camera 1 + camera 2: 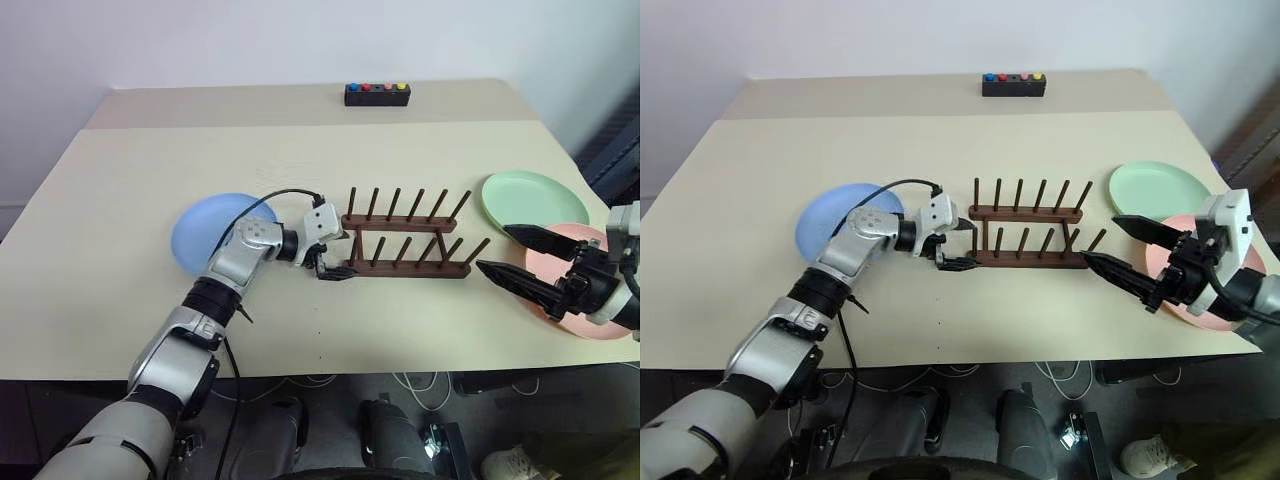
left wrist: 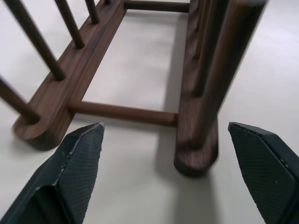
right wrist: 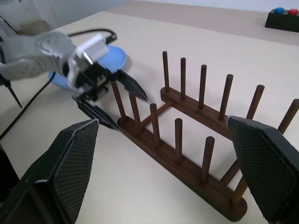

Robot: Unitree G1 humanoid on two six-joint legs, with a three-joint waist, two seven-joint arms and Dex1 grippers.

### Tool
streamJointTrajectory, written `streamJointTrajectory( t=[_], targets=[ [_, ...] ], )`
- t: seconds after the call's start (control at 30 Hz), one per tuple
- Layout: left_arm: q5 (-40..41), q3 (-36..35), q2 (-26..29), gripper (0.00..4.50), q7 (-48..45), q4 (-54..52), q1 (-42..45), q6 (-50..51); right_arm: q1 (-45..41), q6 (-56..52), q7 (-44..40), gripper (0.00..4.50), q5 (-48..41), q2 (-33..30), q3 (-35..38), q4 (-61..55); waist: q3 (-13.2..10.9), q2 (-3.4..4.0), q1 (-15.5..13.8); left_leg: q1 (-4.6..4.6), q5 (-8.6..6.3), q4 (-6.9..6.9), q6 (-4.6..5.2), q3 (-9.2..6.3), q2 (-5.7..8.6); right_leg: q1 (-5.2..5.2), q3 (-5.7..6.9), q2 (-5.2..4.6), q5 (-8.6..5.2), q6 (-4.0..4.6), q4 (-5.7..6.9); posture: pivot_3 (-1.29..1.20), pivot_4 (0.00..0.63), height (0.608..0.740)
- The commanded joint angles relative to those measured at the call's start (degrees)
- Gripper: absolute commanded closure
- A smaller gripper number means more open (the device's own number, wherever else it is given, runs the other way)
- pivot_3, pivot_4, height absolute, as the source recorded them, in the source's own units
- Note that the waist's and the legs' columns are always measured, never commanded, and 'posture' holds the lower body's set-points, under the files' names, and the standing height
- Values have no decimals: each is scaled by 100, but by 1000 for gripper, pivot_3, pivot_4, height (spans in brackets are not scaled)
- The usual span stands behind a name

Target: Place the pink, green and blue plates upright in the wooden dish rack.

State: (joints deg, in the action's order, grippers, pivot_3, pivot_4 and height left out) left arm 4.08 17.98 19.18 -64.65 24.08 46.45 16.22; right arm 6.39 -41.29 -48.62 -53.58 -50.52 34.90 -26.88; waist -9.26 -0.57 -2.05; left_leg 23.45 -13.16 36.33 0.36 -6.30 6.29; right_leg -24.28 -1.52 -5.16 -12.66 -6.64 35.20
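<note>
We count one wooden dish rack (image 1: 405,243) near the middle of the tabletop (image 1: 120,200), made of two parallel rails; the far rail carries six upright pegs, and on the near rail we also make out about six, though the pegs at its left end are crowded by the left gripper and hard to count. No plate stands in it. There are three plates, all lying flat on the tabletop: the blue plate (image 1: 205,230) to the left of the rack, partly covered by the left arm; the green plate (image 1: 535,200) beyond the rack's right end; and the pink plate (image 1: 570,285) just in front of the green one, overlapping its near edge, much of it hidden behind the right gripper and cut off at the edge of the view. The left gripper (image 1: 335,258) sits at the rack's left end with its fingers spread wide on either side of the near rail's end, pinching nothing. The right gripper (image 1: 512,255) hangs above the tabletop just right of the rack, over the pink plate, fingers likewise spread and empty. At the far edge of the tabletop sits one black box (image 1: 377,93) with four coloured buttons.
</note>
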Motion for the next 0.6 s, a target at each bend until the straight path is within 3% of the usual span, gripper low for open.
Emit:
streamJointTrajectory(
  t=[0.03,0.07,0.13,0.23,0.3,0.47,0.6],
  targets=[
    [541,-511,178,528,-34,-820,285,1103,-112,67,25,0,-49,36,-35,-90,0,0,-6,0,0,1,0,0,0,0,0,0,0,0,2,0,150,740],
    [639,-596,243,823,-26,-967,323,1341,-150,50,41,0,-74,34,-62,-74,0,0,-8,0,0,3,0,-2,-1,0,0,1,0,0,2,0,150,740],
    [676,-642,488,1865,-116,-1256,315,1491,-206,44,28,0,-103,39,-123,-47,0,0,-8,0,0,4,0,-1,0,2,0,1,0,0,1,0,150,740],
    [1143,-997,601,3441,-303,-1410,373,1619,-409,77,66,891,-90,73,-216,137,0,1,-8,-1,0,0,-1,-1,0,1,0,2,0,0,0,0,150,740],
    [1525,-1325,561,4444,-394,-1320,320,1637,-499,37,126,1819,-142,120,-270,180,0,0,-10,-1,0,2,-1,-2,0,1,0,2,0,1,0,0,150,740],
    [2402,-1174,703,4500,-1123,-2223,-220,2305,-514,169,20,4351,189,119,-676,187,0,1,3,-1,0,-3,-1,-1,-1,0,-1,-6,0,2,-1,0,150,740],
    [2325,-803,651,4500,-1000,-2660,-543,2249,-508,276,80,4435,348,262,-880,149,0,1,-17,-1,1,2,-2,-1,-1,1,-2,-9,0,3,1,0,150,740]
  ],
)
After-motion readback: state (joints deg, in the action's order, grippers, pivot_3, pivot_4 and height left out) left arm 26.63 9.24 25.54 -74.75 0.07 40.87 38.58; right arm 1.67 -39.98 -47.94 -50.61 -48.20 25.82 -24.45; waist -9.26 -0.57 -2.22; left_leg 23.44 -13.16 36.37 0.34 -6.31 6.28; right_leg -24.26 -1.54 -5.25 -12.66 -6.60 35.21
